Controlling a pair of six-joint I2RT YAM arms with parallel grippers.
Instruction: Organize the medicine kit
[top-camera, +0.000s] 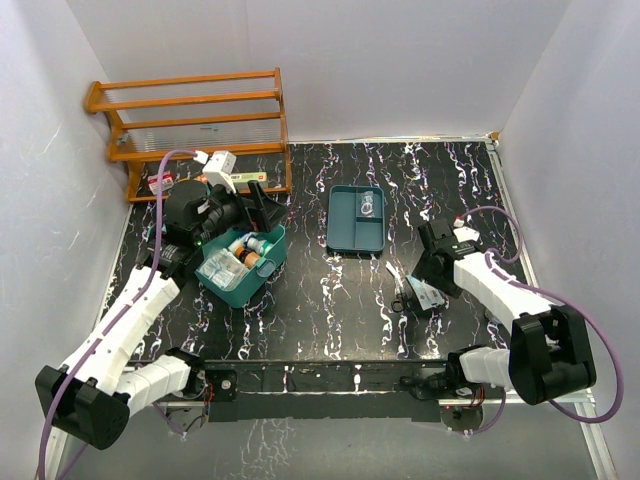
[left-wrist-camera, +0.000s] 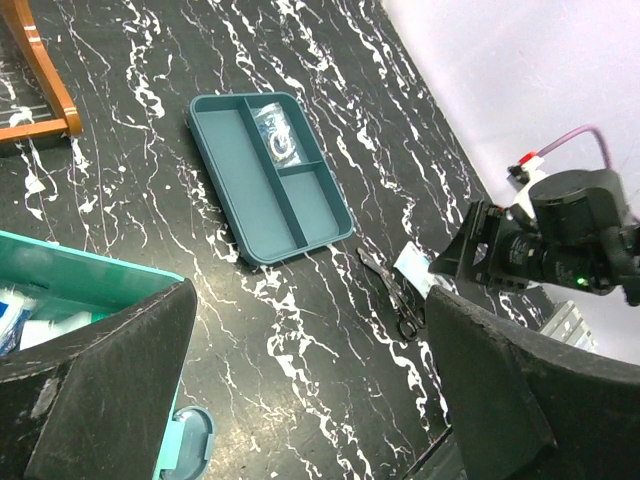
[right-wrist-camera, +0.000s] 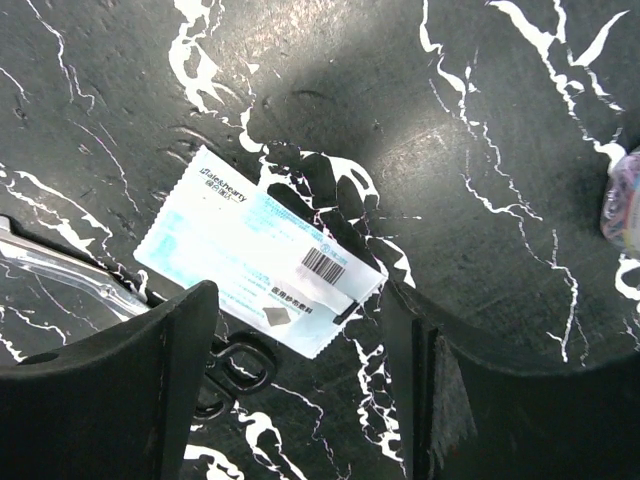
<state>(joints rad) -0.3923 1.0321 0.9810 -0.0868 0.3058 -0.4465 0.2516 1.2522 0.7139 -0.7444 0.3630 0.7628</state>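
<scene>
The kit (top-camera: 243, 268) is set open at the left of the table (top-camera: 330, 320), packed with items. The left gripper (left-wrist-camera: 310, 295) is held just over the kit's rim, jaws wide apart and empty. Well right of the kit, past the tray (top-camera: 345, 228), the right gripper (right-wrist-camera: 298, 300) is held over a packet (right-wrist-camera: 255, 250) beside scissors (left-wrist-camera: 385, 285), jaws apart, nothing clamped.

Left arm (top-camera: 130, 310) reaches forward, elbow low; left gripper (left-wrist-camera: 310, 300) jaws spread wide. Right arm (top-camera: 495, 285) folded, wrist pitched down; right gripper (right-wrist-camera: 300, 305) held low, jaws parted.
</scene>
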